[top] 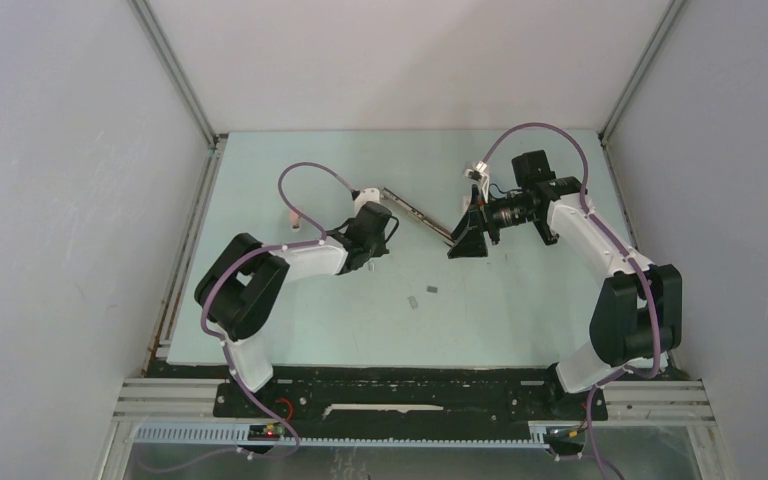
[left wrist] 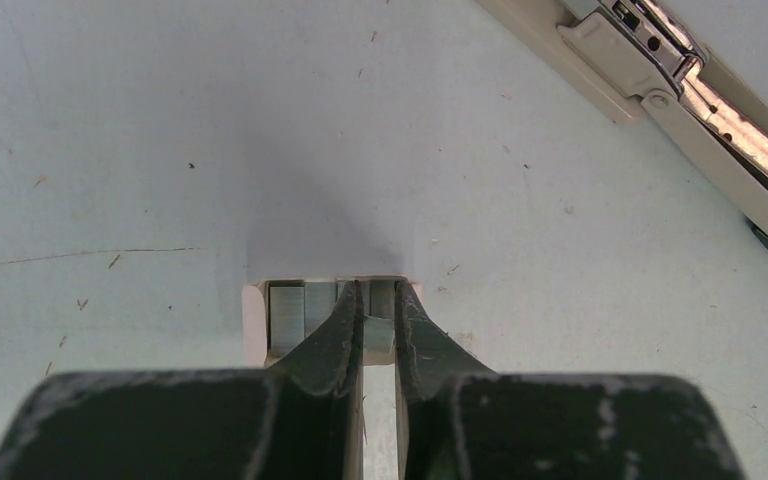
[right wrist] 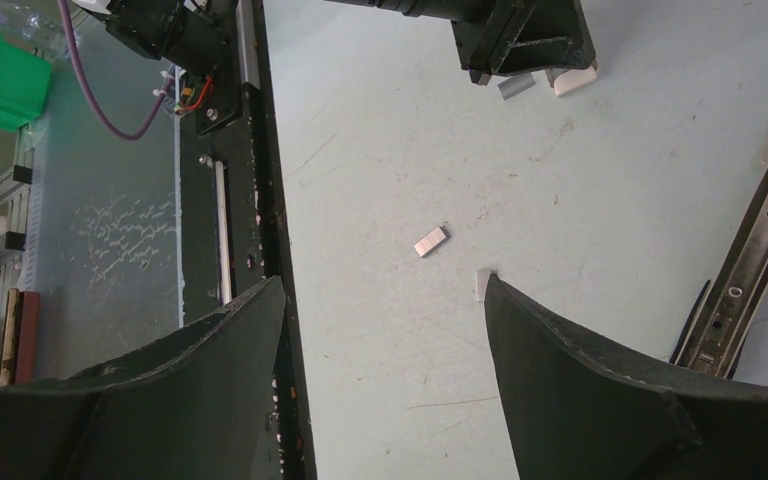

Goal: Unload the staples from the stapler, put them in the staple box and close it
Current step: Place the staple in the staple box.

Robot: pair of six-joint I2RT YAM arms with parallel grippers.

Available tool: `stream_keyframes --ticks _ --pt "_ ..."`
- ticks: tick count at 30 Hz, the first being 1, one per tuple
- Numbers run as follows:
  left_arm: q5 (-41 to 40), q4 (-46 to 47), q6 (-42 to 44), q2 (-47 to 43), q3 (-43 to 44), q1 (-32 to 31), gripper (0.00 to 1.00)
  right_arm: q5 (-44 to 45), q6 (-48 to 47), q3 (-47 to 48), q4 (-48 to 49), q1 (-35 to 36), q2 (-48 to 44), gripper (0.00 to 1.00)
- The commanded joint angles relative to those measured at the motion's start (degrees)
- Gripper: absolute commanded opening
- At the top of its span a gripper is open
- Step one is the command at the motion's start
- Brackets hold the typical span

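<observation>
The pale green tabletop [top: 520,320] is scuffed and flecked, boxed in by plain grey-white walls [top: 60,200]. The left gripper [left wrist: 376,290] is pinched closed on staples [left wrist: 379,340] over a small white holder [left wrist: 252,325], with the opened stapler [left wrist: 660,65] ahead to its right. The right gripper [right wrist: 382,282] gapes wide and empty, a loose strip [right wrist: 429,241] lying just beyond its fingertips

Bright, even overhead light, soft grey shadow ahead of left tool [left wrist: 378,300], near foreground slightly blurred.
</observation>
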Motion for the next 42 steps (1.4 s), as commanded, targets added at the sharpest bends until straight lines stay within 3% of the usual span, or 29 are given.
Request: stream_keyframes --ticks 1,19,30,42 --pt "-0.9 -0.2 -0.8 -0.5 2.6 0.3 0.13 -1.4 0.1 0.3 -0.1 -0.4 0.0 0.82" --pt "0.3 -1.4 -0.8 -0.1 2.8 0.3 0.18 -1.6 0.1 0.3 -0.1 -0.5 -0.1 0.82" --pt "0.8 -2.9 -0.7 -0.4 3.6 0.3 0.28 -1.7 0.1 0.4 -0.1 -0.5 -0.2 0.82" --pt "1.4 -3.8 0.3 -4.8 3.2 0.4 0.32 -1.7 0.1 0.3 -0.2 -0.5 -0.3 0.82"
